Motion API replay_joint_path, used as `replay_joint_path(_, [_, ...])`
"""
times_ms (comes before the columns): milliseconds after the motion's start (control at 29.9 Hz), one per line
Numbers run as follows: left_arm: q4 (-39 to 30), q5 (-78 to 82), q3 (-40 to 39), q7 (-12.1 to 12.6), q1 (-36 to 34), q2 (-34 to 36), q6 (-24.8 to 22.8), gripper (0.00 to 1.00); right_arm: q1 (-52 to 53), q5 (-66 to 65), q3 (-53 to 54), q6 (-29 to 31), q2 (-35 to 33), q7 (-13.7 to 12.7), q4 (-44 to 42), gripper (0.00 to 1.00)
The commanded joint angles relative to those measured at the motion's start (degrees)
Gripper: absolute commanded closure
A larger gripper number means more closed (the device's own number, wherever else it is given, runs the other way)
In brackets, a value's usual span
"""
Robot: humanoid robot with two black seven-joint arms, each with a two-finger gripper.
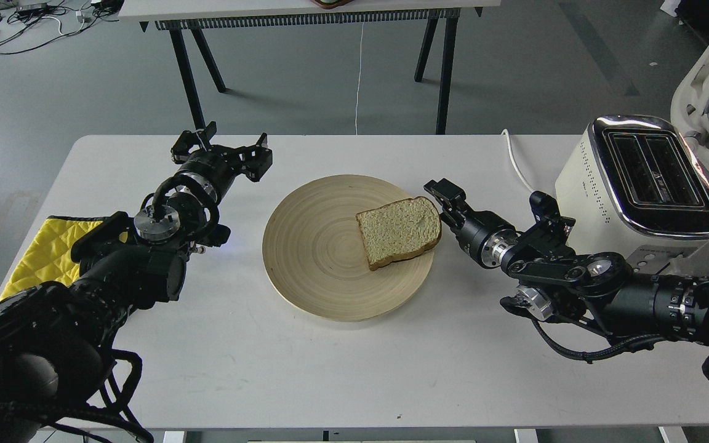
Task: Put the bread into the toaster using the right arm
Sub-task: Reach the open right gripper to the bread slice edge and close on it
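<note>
The bread, a pale speckled slice with a brown crust, lies flat on the right side of a round wooden plate. The cream-white toaster with a chrome top and two empty slots stands at the table's right edge. My right gripper is low by the bread's right crust, at the plate's rim. It is dark and seen from the side, and its fingers cannot be told apart. My left gripper is open and empty, left of the plate.
A yellow quilted cloth lies at the table's left edge under my left arm. The toaster's white cord runs across the table behind my right arm. A second table stands beyond, and a white chair is behind the toaster.
</note>
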Motion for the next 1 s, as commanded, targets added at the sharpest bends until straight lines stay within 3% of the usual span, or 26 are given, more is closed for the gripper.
replay_joint_path(0, [0.1, 0.1, 0.0, 0.0, 0.0, 0.0, 0.0, 0.00, 0.0, -0.3, -1.0, 0.0, 0.0, -0.6, 0.2, 0.27])
replay_joint_path(234, [0.0, 0.0, 0.0, 0.0, 0.0, 0.0, 0.0, 0.00, 0.0, -0.6, -1.1, 0.1, 0.0, -0.6, 0.3, 0.31])
replay_joint_path(969, [0.0, 0.0, 0.0, 0.0, 0.0, 0.0, 0.0, 0.00, 0.2, -2.2, -1.4, 0.5, -0.5, -0.6, 1.7, 0.59])
